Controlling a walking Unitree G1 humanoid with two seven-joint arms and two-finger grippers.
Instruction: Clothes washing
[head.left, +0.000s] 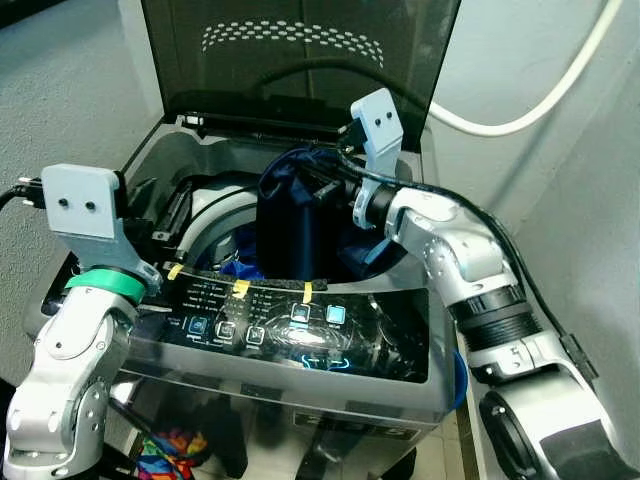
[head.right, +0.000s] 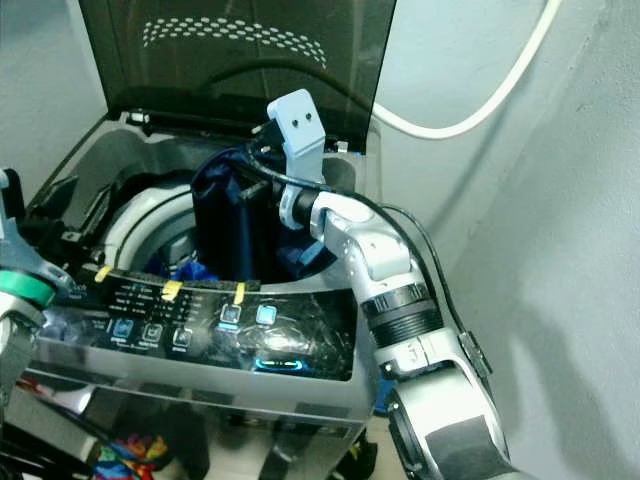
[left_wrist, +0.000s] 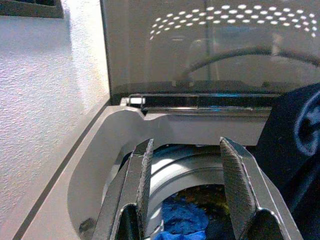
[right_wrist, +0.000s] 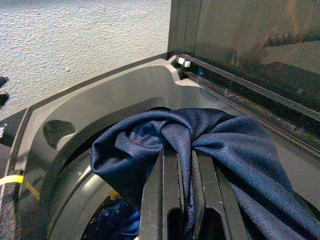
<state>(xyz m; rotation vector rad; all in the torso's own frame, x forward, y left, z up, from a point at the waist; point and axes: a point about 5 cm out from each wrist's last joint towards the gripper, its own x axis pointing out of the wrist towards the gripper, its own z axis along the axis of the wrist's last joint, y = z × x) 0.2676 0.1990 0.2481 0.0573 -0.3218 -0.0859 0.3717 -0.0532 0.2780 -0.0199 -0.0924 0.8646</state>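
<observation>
Navy garment (right_wrist: 235, 145) hangs clamped in the right claw (right_wrist: 187, 165) above the washer drum (left_wrist: 175, 172); left claw (left_wrist: 187, 185) fingers apart beside it.

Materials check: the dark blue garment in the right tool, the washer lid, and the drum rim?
Dark blue garment: looks like a fine knit or mesh synthetic, with visible weave and a slight sheen, pinched in the right tool. Raised washer lid: smoked see-through plastic or glass, glossy, printed white dots. Drum rim: pale grey moulded plastic, smooth, probably.

Head eyes overlook washer (head.left: 300, 330); wrists peer close inside.
</observation>
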